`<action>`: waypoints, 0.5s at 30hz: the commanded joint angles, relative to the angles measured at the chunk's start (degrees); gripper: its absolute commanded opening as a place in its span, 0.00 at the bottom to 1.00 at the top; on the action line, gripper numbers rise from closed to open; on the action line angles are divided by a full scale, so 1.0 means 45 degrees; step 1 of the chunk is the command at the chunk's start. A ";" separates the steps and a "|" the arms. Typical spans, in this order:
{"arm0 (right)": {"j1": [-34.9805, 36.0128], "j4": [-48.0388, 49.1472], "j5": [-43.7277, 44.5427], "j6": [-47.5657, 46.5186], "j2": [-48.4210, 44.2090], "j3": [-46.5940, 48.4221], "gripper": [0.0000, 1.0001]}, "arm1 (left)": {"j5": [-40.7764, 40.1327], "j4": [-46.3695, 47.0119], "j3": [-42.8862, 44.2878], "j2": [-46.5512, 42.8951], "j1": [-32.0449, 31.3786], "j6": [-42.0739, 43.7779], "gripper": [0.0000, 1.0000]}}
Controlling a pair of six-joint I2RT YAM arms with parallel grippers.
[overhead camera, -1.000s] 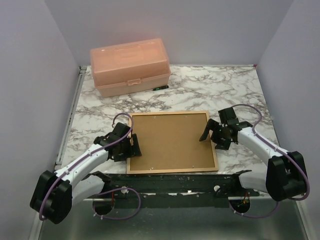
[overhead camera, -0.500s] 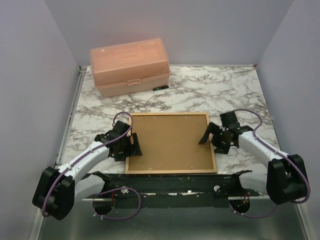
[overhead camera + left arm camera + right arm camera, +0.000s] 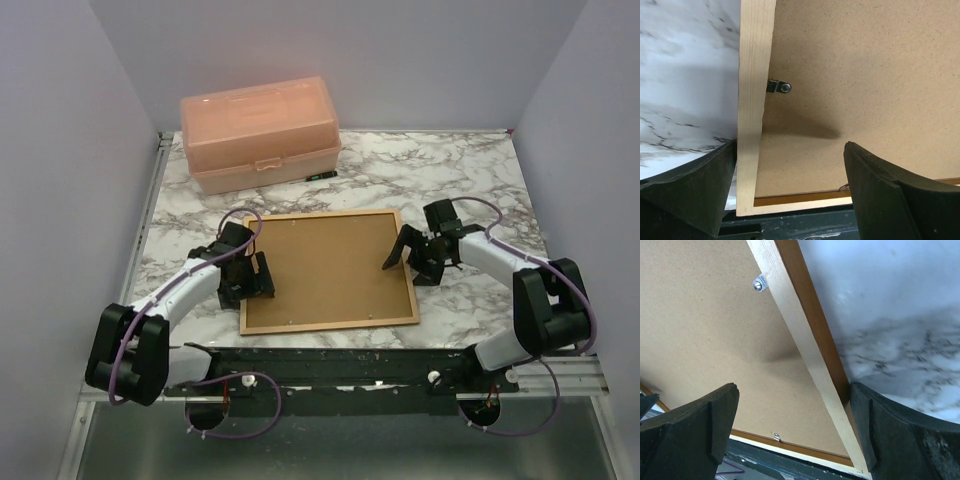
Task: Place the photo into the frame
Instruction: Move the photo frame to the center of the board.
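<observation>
The orange-brown frame lies back-up on the marble table, slightly skewed, with the plain brown backing board filling it. The photo is hidden. My left gripper is open and straddles the frame's left rail, one finger outside on the table and one over the board. My right gripper is open and straddles the right rail, one finger over the board and one against the rail's outer side.
A pink plastic box stands at the back left. Small metal clips hold the board at the rails. The black base rail runs along the near table edge, close to the frame's near side.
The frame has slid away from the near edge, toward the back and left, and turned slightly. Both grippers moved with it, still open across its side rails.
</observation>
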 commanded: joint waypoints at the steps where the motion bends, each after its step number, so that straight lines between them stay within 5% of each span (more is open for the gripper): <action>1: 0.0890 0.1859 -0.2193 0.0569 0.1655 0.0449 1.00 | 0.1580 0.1386 0.1461 0.0714 0.0287 0.0063 0.85; 5: 0.1307 0.0899 -0.1705 -0.0249 0.2711 0.1219 1.00 | 0.0496 0.0569 0.2177 0.0935 0.0365 0.0238 0.87; 9: 0.1322 0.0442 -0.0721 -0.0594 0.2215 0.0804 1.00 | -0.1180 -0.0642 0.2459 0.0482 0.0365 0.0197 0.98; 15: 0.1324 -0.0436 0.0519 -0.0886 0.0933 -0.0012 1.00 | -0.2743 -0.1886 0.2676 -0.1000 0.0351 0.0023 0.98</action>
